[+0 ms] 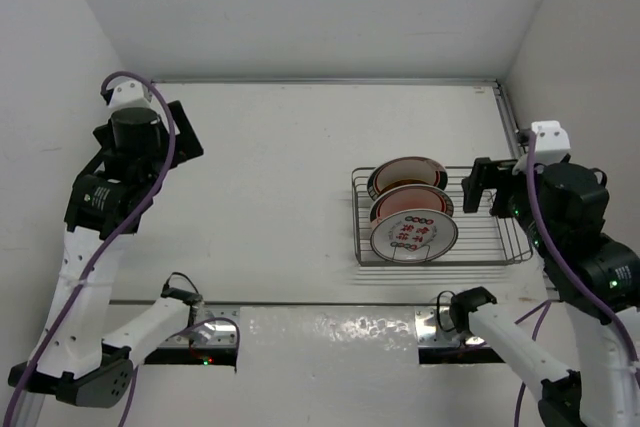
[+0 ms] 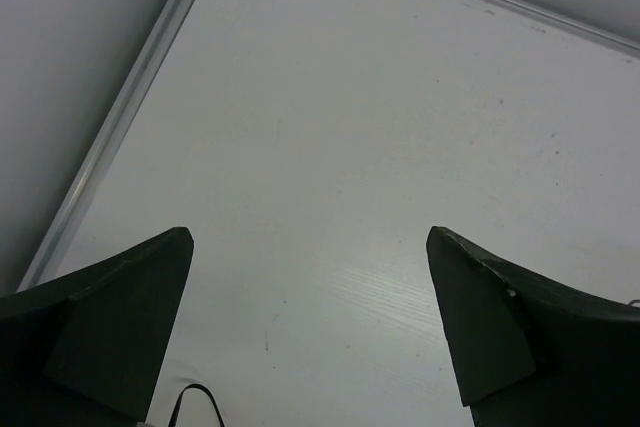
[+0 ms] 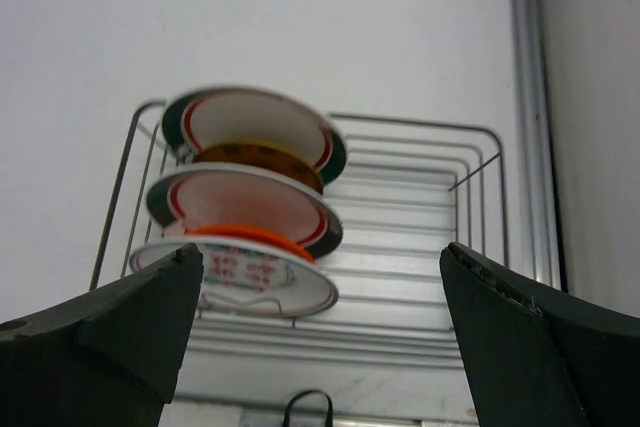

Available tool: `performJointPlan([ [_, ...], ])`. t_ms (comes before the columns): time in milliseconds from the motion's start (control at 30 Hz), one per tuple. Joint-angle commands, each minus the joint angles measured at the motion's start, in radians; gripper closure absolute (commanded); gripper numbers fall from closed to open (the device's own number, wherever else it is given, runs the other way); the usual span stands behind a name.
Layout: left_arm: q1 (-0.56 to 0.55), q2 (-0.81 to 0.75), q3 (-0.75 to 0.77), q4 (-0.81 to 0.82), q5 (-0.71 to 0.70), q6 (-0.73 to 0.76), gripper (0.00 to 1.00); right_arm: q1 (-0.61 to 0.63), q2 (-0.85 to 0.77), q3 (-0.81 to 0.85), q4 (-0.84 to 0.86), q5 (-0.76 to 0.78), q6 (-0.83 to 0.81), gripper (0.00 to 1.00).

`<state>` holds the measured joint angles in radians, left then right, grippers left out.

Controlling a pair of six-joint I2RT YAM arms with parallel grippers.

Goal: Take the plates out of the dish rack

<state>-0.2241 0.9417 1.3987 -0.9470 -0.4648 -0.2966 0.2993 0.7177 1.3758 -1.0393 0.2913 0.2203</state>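
We are holding our right gripper (image 3: 320, 250) released, fingers spread wide, just off the 3 o'clock side of the plates (image 1: 412, 209). In the wrist view we are looking straight at them between the fingertips. Our left gripper (image 2: 308, 234) is likewise hanging open, over bare table (image 1: 280, 197) well away at 9 o'clock, with nothing between its fingers.

The plates are standing on edge in the dish rack (image 1: 492, 235), crowded into its 9 o'clock end and leaning a little. The 3 o'clock half is showing only wire. From the far end we are seeing a white plate with a green-and-red rim (image 3: 255, 119), an amber plate (image 3: 250, 155), a second green-and-red rimmed plate (image 3: 240, 205), a thin orange edge (image 3: 250, 234), and nearest the arms a white plate with red marks (image 3: 240, 272).

We are judging them stiff, smooth-glazed and so slippery, moderately heavy, and liable to chip if knocked together. We are therefore favouring a pinch across the thickness at the upper rim, around 12 o'clock on one plate. The outermost red-marked plate looks easiest to reach, and lifting it straight up should clear the prongs without dragging its neighbours.
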Motion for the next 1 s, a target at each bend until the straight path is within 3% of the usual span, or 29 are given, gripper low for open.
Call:
performJointPlan([
  [0, -0.009, -0.033, -0.024, -0.018, -0.002, 0.010, 0.00, 0.006, -0.043, -0.072, -0.039, -0.124, -0.079, 0.01],
  [133, -0.009, -0.095, -0.088, -0.001, -0.001, 0.014, 0.00, 0.006, -0.132, -0.156, 0.005, -0.211, -0.156, 0.01],
  [300, -0.009, -0.135, -0.144, -0.006, 0.012, 0.007, 0.00, 0.050, -0.126, -0.204, -0.013, -0.355, -0.318, 0.01],
  [600, -0.009, -0.146, -0.297, 0.111, 0.179, 0.004, 0.00, 0.098, 0.055, -0.330, 0.068, -0.480, -0.491, 0.03],
  [833, -0.009, -0.158, -0.403, 0.188, 0.232, 0.005, 0.00, 0.119, 0.207, -0.356, 0.197, -0.430, -0.631, 0.05],
  [967, -0.008, -0.202, -0.438, 0.200, 0.230, 0.002, 0.00, 0.146, 0.262, -0.368, 0.219, -0.414, -0.642, 0.17],
])
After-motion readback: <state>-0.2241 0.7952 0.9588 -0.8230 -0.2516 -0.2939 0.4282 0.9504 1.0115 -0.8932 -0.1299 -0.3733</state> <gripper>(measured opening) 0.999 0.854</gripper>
